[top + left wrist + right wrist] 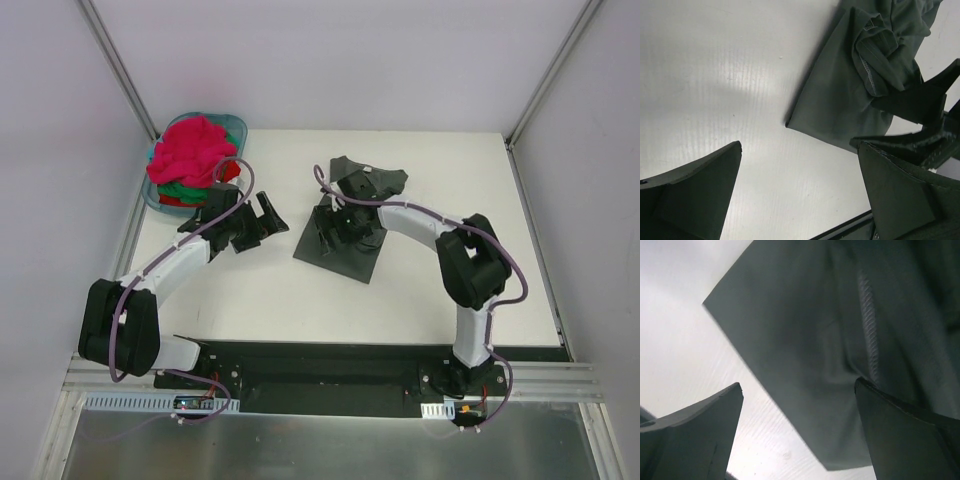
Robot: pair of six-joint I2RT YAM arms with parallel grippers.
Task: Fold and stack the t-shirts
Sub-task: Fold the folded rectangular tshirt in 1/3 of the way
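Observation:
The dark charcoal t-shirt [345, 262] lies partly folded on the white table at centre, with a bunched part at its far end [380, 182]. My right gripper [333, 225] is open just above the shirt. In the right wrist view the shirt [805, 340] fills part of the gap between the open fingers [690, 435]. My left gripper [262, 222] is open and empty over bare table left of the shirt. The left wrist view shows the shirt's corner [840, 100] ahead. A bright pink-red t-shirt [195, 145] is piled over green [185, 188] and red [172, 201] ones.
A teal basket [238, 125] at the far left corner holds the coloured shirts. Grey walls and metal frame posts enclose the table. A black strip [330, 355] runs along the near edge by the arm bases. The right gripper's fingers [920, 120] show in the left wrist view.

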